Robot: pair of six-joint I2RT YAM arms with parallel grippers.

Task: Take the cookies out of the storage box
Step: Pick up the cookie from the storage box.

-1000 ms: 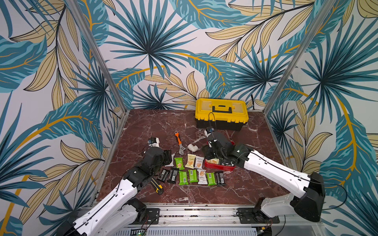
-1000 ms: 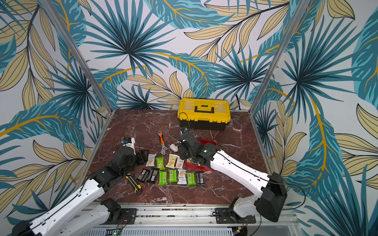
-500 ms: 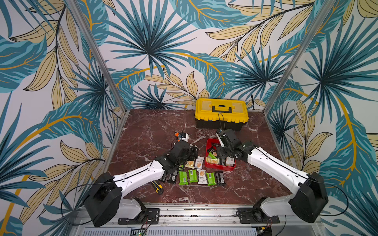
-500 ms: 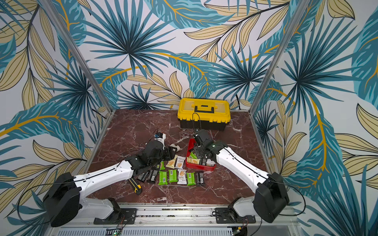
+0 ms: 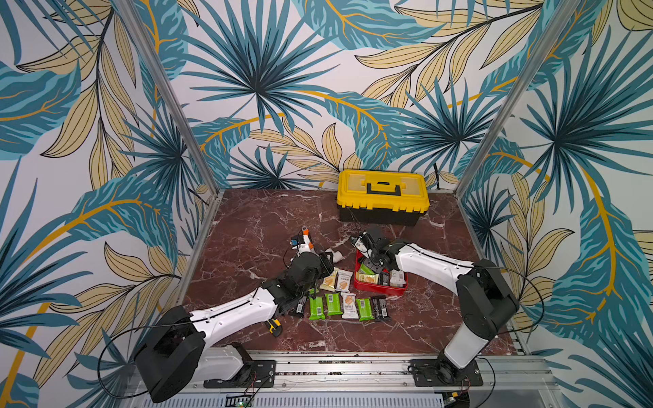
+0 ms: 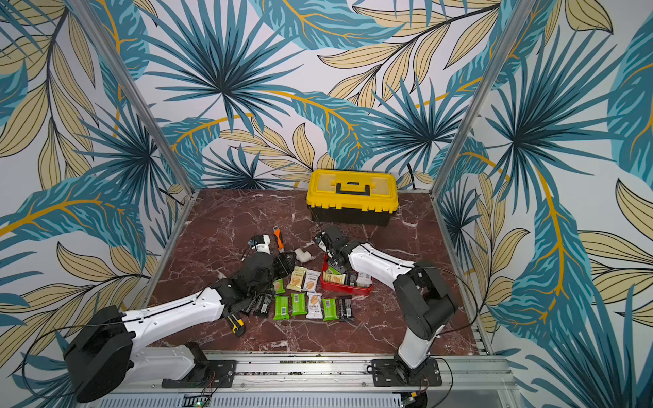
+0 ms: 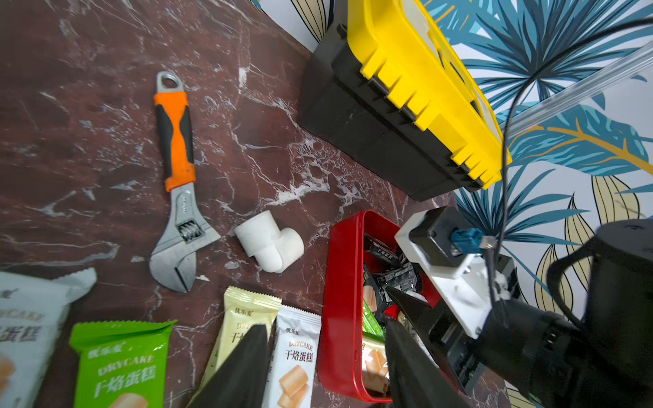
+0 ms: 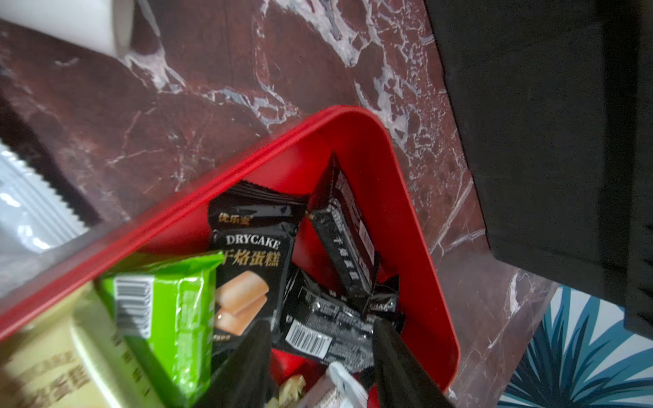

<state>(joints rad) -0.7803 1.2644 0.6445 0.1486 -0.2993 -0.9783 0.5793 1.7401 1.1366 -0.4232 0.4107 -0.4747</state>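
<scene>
Storage box (image 5: pixel 381 290) sits mid-bench (image 5: pixel 247 226), with some cookies (image 5: pixel 334 303) inside and more in rows beside it toward the front edge. Right claw (image 8: pixel 319 326) is in the box, jaws part-open astride a black packet (image 8: pixel 328 341); can't tell if it's pinched. Left claw (image 7: pixel 325 326) is open and empty over cookies just outside the box.

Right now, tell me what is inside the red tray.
The red tray holds wrapped snacks: several black packets, a green packet, a cream packet. The right gripper straddles a black one. Anything under the pile is covered.
</scene>
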